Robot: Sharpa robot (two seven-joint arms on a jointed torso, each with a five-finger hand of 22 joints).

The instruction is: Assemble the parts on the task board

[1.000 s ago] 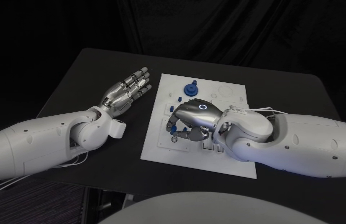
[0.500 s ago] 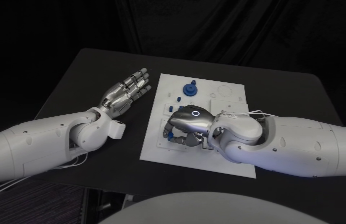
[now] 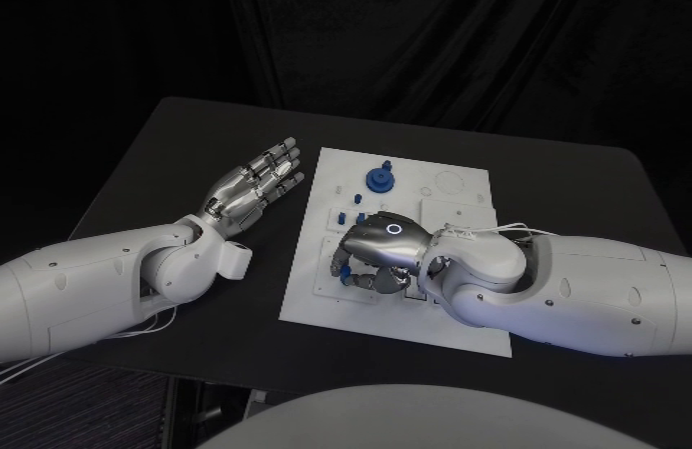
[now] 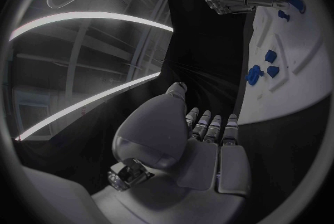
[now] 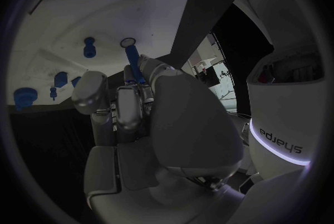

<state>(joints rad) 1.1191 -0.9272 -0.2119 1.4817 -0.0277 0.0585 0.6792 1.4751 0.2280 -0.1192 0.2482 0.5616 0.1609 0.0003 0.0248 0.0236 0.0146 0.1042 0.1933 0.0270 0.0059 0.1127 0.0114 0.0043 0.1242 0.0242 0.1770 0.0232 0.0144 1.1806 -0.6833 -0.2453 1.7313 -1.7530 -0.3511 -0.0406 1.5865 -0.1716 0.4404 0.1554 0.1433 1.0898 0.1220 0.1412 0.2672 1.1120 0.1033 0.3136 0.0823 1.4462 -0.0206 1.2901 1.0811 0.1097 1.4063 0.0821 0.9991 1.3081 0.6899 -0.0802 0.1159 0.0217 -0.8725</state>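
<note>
Our right hand (image 3: 378, 252) sits low over the near-left part of the white board (image 3: 459, 204), fingers curled around a slim blue peg (image 5: 133, 62), its tip close to a small grey ring (image 5: 128, 43) on the board. We judge the peg light, stiff, smooth plastic, so it may twist or slip; a pinch on the shank, near the fingertips, suits it best. Other blue parts rest farther up the board, among them a round knob (image 3: 379, 178). Our left hand (image 3: 254, 188) is held above the table (image 3: 159, 159) beside the board, fingers straight and apart, holding nothing.
</note>
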